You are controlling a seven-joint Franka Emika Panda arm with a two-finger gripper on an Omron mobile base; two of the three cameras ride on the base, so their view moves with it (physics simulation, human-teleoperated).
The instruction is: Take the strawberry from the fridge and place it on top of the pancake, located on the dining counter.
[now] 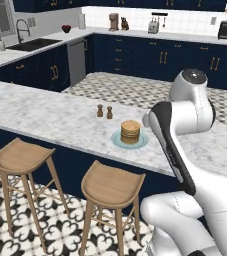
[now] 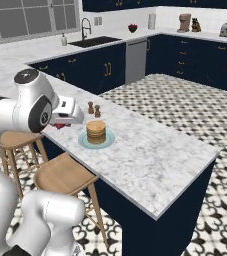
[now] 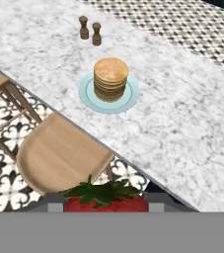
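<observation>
One strawberry [image 3: 105,199] is clamped in the end effector [image 3: 105,207]; pancake [image 3: 110,79] is seen ahead on the surface [image 3: 182,123].

No readable text, labels, brands, numbers or signs in any view.
</observation>
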